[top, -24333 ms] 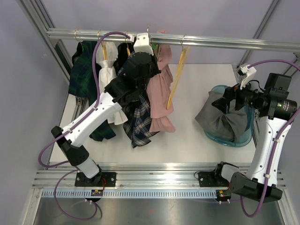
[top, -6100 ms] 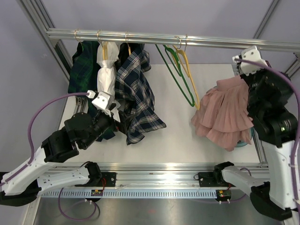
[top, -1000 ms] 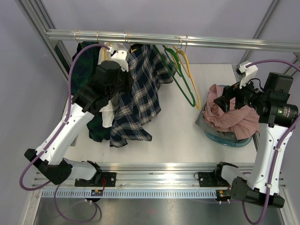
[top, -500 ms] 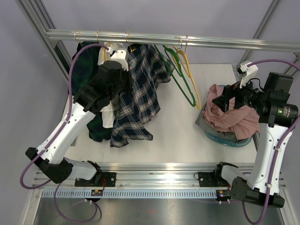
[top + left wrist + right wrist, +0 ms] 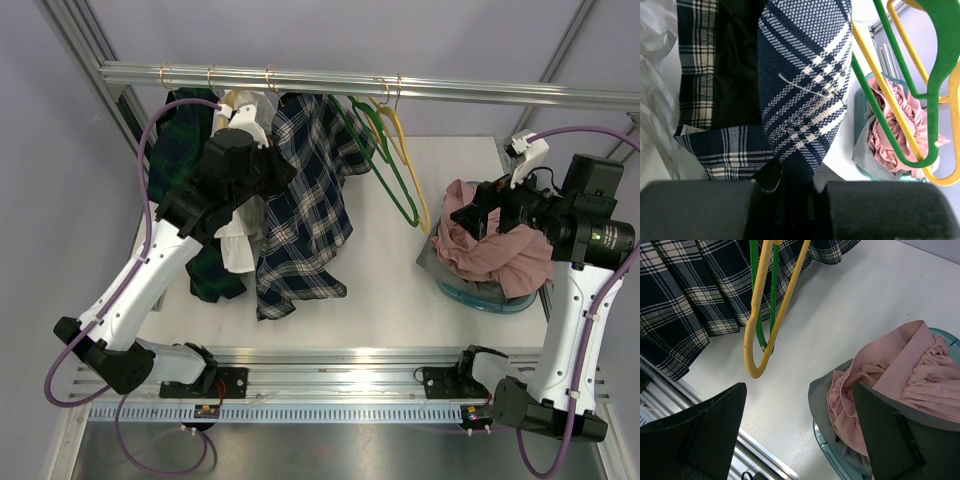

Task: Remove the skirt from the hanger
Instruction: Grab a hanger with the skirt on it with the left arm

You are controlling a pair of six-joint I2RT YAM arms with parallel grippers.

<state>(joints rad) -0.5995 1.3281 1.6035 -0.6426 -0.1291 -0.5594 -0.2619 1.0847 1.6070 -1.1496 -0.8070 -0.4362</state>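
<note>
Compared with half a second ago, you will find the plaid skirt (image 5: 305,210) hanging lower and fuller, its hem now nearer the bottom of the frame; the left arm has shifted only slightly, and the right arm has not moved.

Top view: the rail (image 5: 350,82) crosses the upper frame. The plaid skirt hangs from it at upper centre-left. The left gripper (image 5: 262,165) is pressed into the skirt's upper part, but this view does not show how its jaws stand. A dark green garment (image 5: 180,150) and a white garment (image 5: 240,235) hang left of the skirt, partly covered by the arm. Two empty hangers, green (image 5: 375,160) and yellow (image 5: 405,165), hang right of centre. At right, a pink skirt (image 5: 500,245) lies heaped in a teal basket (image 5: 500,298) over grey cloth.

Left wrist view: here you can confirm the grip. The left gripper (image 5: 795,182) is clamped on a fold of the plaid skirt at bottom centre; its fingers are mostly in shadow. The hook of the skirt's own hanger is visible in the top view.

Right wrist view: the right gripper (image 5: 800,427) stands wide apart and holds nothing, its fingers (image 5: 715,425) cut off at the bottom edge. Above them the pink skirt shows at right, the empty hangers at upper centre.
</note>
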